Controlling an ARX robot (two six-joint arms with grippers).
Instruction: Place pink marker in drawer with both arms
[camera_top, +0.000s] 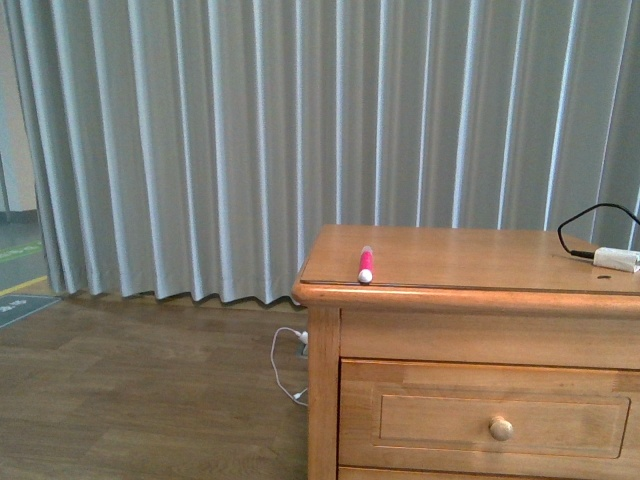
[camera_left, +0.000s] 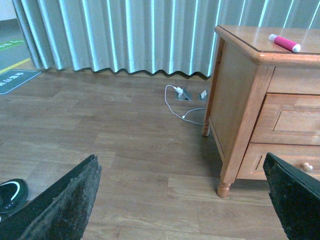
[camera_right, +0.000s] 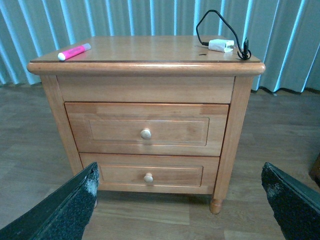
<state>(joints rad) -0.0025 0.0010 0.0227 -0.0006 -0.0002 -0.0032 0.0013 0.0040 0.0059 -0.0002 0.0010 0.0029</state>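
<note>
The pink marker (camera_top: 366, 264) is laid front-to-back at the cabinet's (camera_top: 480, 255) left edge. The left hand (camera_left: 180, 159), judged nearer, and right hand (camera_right: 180, 167) are spread apart

bright pink marker (camera_top: 366, 265), honey-brown cabinet (camera_top: 470, 335), pale grey curtain (camera_top: 250, 140).

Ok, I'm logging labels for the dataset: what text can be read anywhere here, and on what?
No text is legible in any view.
On the floor mat: white characters, too blurred to read.
On the pink marker: no print can be made out.
On the white adapter: no print can be made out.
</note>
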